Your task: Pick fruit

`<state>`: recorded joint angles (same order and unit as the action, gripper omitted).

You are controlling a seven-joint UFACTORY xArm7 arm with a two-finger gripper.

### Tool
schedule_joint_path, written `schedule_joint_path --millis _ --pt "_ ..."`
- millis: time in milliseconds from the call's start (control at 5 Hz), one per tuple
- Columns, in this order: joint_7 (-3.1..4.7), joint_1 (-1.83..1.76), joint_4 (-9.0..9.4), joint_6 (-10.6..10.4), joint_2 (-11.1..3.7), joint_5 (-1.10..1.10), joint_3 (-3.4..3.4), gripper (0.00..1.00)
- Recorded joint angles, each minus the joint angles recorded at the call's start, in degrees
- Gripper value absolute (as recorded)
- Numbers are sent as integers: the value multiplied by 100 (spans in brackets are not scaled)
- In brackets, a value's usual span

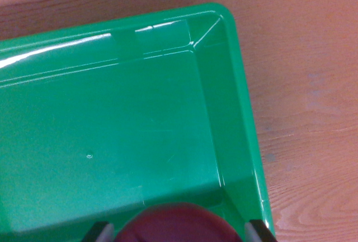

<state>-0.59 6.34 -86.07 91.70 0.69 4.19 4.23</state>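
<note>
the claw (176, 232) hangs over a shiny green plastic bin (235, 85), and from the wrist view only the two grey fingertips (98, 233) poke in at the bottom edge, one on each side. between them sits a dark red, rounded fruit (173, 224), most of it cut off by the bottom of the picture, so i cannot say for sure what kind it is. the fingertips stand just beside its left and right flanks, set about as wide as the fruit itself; it looks like the claw is closed around the fruit, though the contact points are right at the edge of view.

straight ahead of the claw, the bin's flat floor stretches away, bare and glossy, with bright glare along its far wall. the bin's rounded far corner lies ahead and toward the wrist view's right, and its right wall runs down close beside the right fingertip.

beyond the bin, ahead and off to the wrist view's right, is the reddish-brown wood-grain worktop (307, 113).
</note>
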Motion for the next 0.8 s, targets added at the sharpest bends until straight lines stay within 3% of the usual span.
schedule_joint_path --millis 800 --pt "8 -2 -94 140 47 -1 -1 100"
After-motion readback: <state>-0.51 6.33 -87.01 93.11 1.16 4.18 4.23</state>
